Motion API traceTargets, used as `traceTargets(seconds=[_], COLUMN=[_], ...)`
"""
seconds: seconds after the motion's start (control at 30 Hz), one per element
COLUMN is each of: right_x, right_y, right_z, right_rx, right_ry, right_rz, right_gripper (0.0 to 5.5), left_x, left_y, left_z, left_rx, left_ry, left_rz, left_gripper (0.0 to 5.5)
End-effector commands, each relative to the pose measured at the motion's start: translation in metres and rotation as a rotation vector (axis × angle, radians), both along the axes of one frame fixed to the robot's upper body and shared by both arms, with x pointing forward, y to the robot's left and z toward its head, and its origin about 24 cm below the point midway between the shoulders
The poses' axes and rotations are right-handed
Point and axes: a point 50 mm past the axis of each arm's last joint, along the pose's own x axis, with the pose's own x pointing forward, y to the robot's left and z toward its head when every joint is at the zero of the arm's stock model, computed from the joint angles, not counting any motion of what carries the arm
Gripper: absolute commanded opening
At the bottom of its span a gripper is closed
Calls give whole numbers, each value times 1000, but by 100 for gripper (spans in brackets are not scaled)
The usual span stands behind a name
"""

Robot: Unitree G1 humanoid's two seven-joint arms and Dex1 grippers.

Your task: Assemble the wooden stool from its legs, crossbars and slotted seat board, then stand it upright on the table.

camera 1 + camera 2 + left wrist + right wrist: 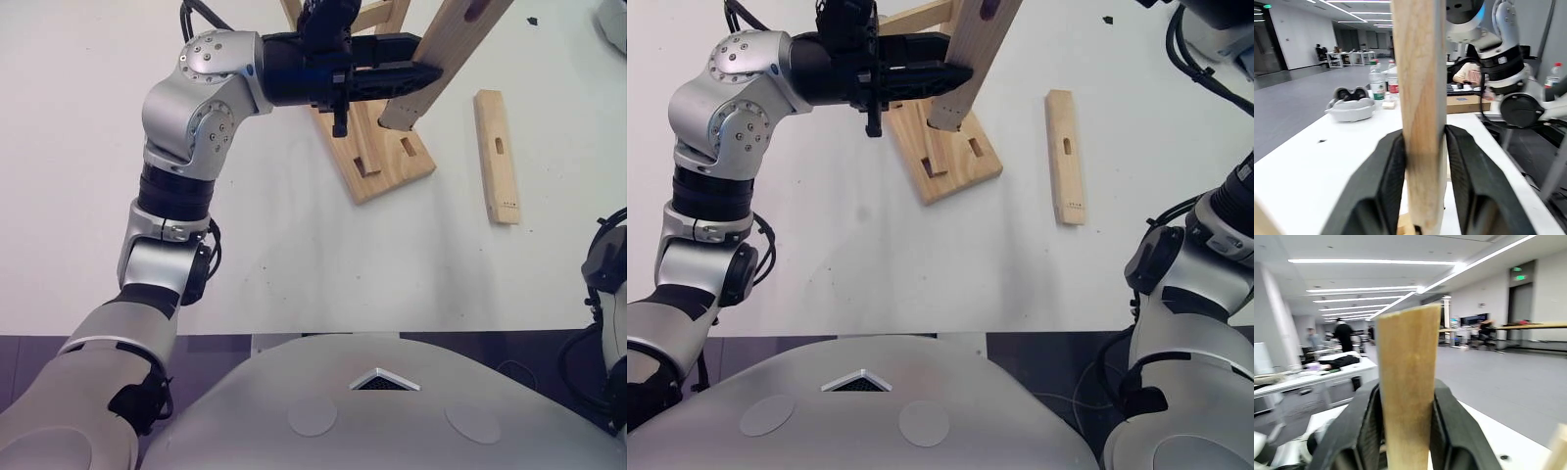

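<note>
The left gripper [426,76] has its jaws pinched tight on a wooden leg [453,49]. In the left wrist view the two black fingers [1388,166] press flat against opposite faces of the square-cut stick, with no gap on either side. The leg is tilted, and its lower end hangs just above the far part of the slotted seat board [387,166]; whether it touches the board cannot be told. Near its upper part the leg has a dark oval slot.

The right gripper [1406,396] also has its jaws clamped, on a pale wooden bar [1408,357] whose cut end rises above the rounded black pads [1369,416]. Whether this bar is the same leg cannot be told.

The left arm [191,117] rises from the shoulder, bends sharply at a silver elbow joint and stretches sideways across the surface [294,245], with the black wrist level. The right arm [1185,264] climbs along the right side, its forearm leading off the top corner.

The seat board lies flat on the white surface, a light-grained plank with rectangular slots cut through it. To its right, well apart, a short crossbar [497,157] lies flat, with one small oval slot in its middle. More wooden pieces [377,15] cross behind the left wrist at the far edge.
</note>
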Motion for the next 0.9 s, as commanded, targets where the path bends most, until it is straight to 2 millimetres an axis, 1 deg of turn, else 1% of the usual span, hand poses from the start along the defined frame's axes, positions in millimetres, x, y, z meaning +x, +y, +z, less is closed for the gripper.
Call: traceTargets(seconds=[0.03, 0.1, 0.23, 0.27, 0.37, 0.43, 0.47, 0.53, 0.57, 0.63, 0.7, 0.8, 0.9], right_x=[-4, -6, -5, -4, -2, -5, -7, -9, -10, -13, -15, -16, -16], right_y=[3, 4, -2, -5, -20, -29, -31, -32, -30, -26, -23, -23, -23], right_z=[-23, -21, -21, -23, -38, -50, -53, -58, -61, -67, -76, -85, -90], right_rx=[-48, -52, -49, -71, -165, -181, -181, -162, -152, -147, -150, -173, -171], right_ry=[129, 128, 137, 139, 194, 255, 274, 304, 317, 337, 354, 362, 347], right_rz=[-118, -135, -229, -271, -424, -497, -517, -534, -532, -519, -518, -559, -588], right_gripper=[105, 105, 105, 105, 105, 105, 105, 105, 105, 105, 105, 105, 105], left_x=[18, 16, 7, 5, -2, -6, -7, -9, -10, -10, -8, -4, -2], left_y=[42, 43, 48, 50, 57, 62, 65, 67, 66, 64, 64, 67, 68], left_z=[-2, -2, -4, -5, -8, -13, -16, -29, -37, -45, -47, -47, -47], left_rx=[3, 1, -5, -6, 0, 6, 19, 84, 128, 159, 147, 141, 136], left_ry=[32, 41, 61, 66, 69, 69, 64, 42, 23, 3, 2, 2, 3], left_rz=[431, 432, 436, 439, 480, 552, 589, 659, 688, 726, 758, 795, 802], left_gripper=[214, 242, 304, 310, 358, 389, 410, 445, 449, 449, 449, 449, 449])
